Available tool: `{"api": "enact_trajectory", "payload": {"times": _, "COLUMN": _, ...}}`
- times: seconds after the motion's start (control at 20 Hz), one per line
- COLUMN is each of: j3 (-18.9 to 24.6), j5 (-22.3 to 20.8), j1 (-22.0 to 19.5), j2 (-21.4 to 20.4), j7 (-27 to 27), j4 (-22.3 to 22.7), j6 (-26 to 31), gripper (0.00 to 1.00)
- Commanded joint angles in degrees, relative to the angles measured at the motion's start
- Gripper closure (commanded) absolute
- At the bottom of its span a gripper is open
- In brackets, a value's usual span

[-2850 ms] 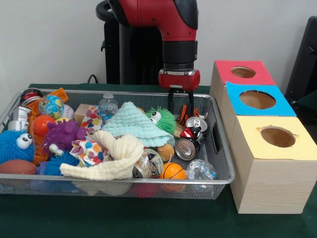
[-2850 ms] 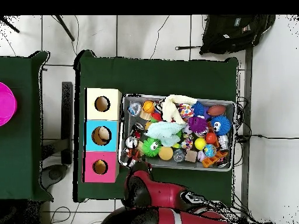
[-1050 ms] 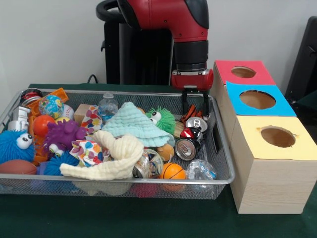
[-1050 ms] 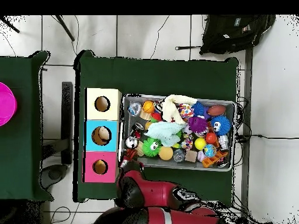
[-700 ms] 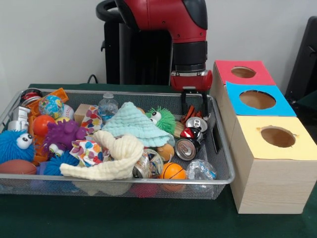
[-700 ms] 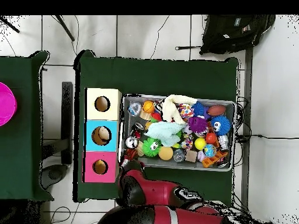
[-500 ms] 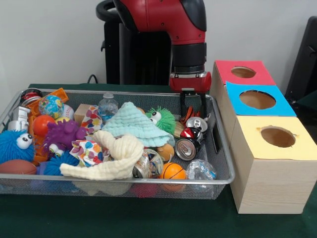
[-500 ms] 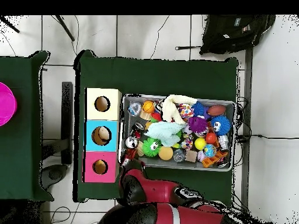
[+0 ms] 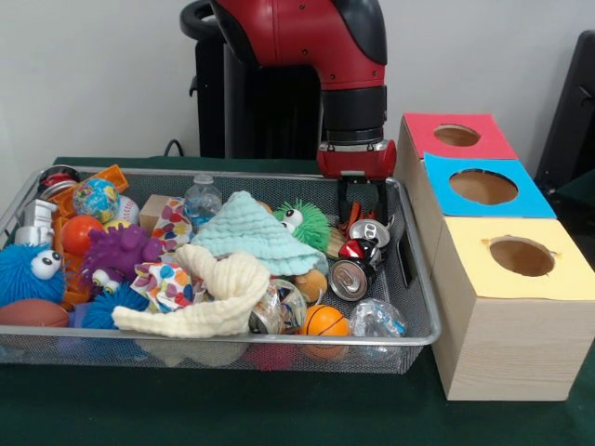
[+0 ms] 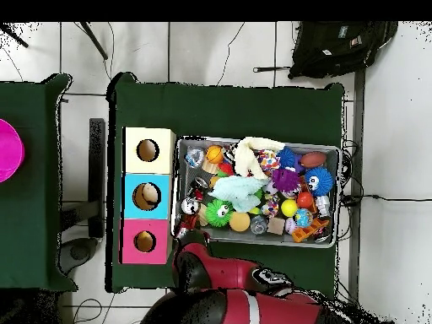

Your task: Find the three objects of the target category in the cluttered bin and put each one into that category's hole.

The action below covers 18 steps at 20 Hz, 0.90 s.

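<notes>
The gripper, fingers spread, hangs over the orange crushed can in the bin's corner nearest the red box; light, thin-walled and slippery, it looks best pinched across its flattened sides.

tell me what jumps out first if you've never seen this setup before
The big red and black arm comes down from above, its gripper dipped into the far right corner of a wire mesh bin heaped with toys, balls and crushed cans. A cream knitted cloth and a mint green cloth lie on top of the pile. Right of the bin stand three wooden boxes with round holes, topped red, blue and yellow.
</notes>
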Motion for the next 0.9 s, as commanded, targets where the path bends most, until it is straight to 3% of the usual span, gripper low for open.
{"api": "enact_trajectory", "payload": {"times": 0.05, "j3": 4.4, "j5": 2.3, "j1": 1.3, "j2": 8.4, "j7": 10.9, "j4": -8.1, "j6": -3.1, "gripper": 0.00}}
{"api": "enact_trajectory", "payload": {"times": 0.15, "j3": 4.2, "j5": 3.3, "j1": 1.7, "j2": 8.5, "j7": 12.0, "j4": -7.6, "j6": -4.2, "gripper": 0.00}}
{"api": "enact_trajectory", "payload": {"times": 0.2, "j3": 4.1, "j5": 3.9, "j1": 1.8, "j2": 8.5, "j7": 12.5, "j4": -7.3, "j6": -4.7, "gripper": 1.00}}
{"api": "enact_trajectory", "payload": {"times": 0.35, "j3": 4.6, "j5": 3.2, "j1": 1.4, "j2": 8.2, "j7": 12.0, "j4": -6.8, "j6": -2.6, "gripper": 1.00}}
{"api": "enact_trajectory", "payload": {"times": 0.7, "j3": 4.3, "j5": 3.1, "j1": 1.7, "j2": 8.5, "j7": 12.5, "j4": -5.7, "j6": -3.5, "gripper": 1.00}}
{"api": "enact_trajectory", "payload": {"times": 0.9, "j3": 3.7, "j5": 4.7, "j1": 2.4, "j2": 2.1, "j7": 13.8, "j4": 0.3, "j6": -1.3, "gripper": 1.00}}
